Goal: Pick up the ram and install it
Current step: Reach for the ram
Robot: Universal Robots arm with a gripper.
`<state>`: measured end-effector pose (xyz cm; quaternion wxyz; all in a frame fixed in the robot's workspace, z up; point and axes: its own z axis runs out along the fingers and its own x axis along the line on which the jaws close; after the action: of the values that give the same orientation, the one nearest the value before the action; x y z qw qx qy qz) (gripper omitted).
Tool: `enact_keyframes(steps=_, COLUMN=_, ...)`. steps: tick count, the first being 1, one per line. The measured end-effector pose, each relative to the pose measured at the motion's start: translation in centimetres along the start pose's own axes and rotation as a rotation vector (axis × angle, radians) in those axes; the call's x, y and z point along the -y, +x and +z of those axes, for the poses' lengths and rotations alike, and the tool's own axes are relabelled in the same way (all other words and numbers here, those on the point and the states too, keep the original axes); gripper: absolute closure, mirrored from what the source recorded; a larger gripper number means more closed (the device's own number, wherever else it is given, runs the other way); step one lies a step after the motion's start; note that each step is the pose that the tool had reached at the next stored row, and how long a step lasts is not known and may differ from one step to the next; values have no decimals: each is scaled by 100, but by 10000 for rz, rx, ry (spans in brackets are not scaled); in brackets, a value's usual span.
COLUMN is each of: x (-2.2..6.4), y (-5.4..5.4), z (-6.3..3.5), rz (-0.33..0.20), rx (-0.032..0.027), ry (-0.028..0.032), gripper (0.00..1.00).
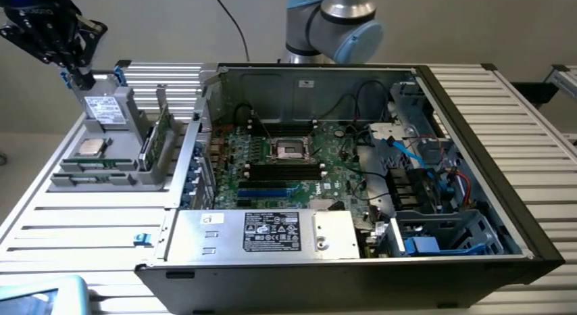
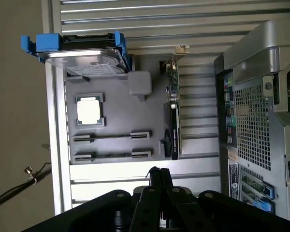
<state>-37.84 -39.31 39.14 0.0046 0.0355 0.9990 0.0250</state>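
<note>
A thin green ram stick (image 1: 90,167) stands on edge in a slot of the grey parts holder (image 1: 126,173) at the exterior view's left; in the wrist view the ram (image 2: 111,137) appears as a dark thin strip, with a second strip beside it. My black gripper (image 1: 83,77) hangs high over the holder's near end, with the hard drive farther back, well apart from the ram. The wrist view shows the gripper (image 2: 157,175) with its fingers together and nothing between them. The open computer case (image 1: 469,126) holds the green motherboard (image 1: 334,159) with its black memory slots (image 1: 284,170).
The holder also carries a hard drive in blue brackets (image 2: 82,53), a square silver processor (image 2: 89,110) and an upright card (image 2: 173,116). The case's metal wall (image 2: 253,116) rises beside the holder. Cables and drive bays (image 1: 423,186) crowd the case's right side.
</note>
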Motion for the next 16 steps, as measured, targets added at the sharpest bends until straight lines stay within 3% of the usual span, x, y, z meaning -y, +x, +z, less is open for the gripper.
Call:
enact_keyframes(steps=10, x=-6, y=454, z=13, rz=1, rx=0, ry=-1, gripper=89)
enact_keyframes(steps=16, x=-78, y=705, z=31, rz=2, rx=-2, ry=0, gripper=89)
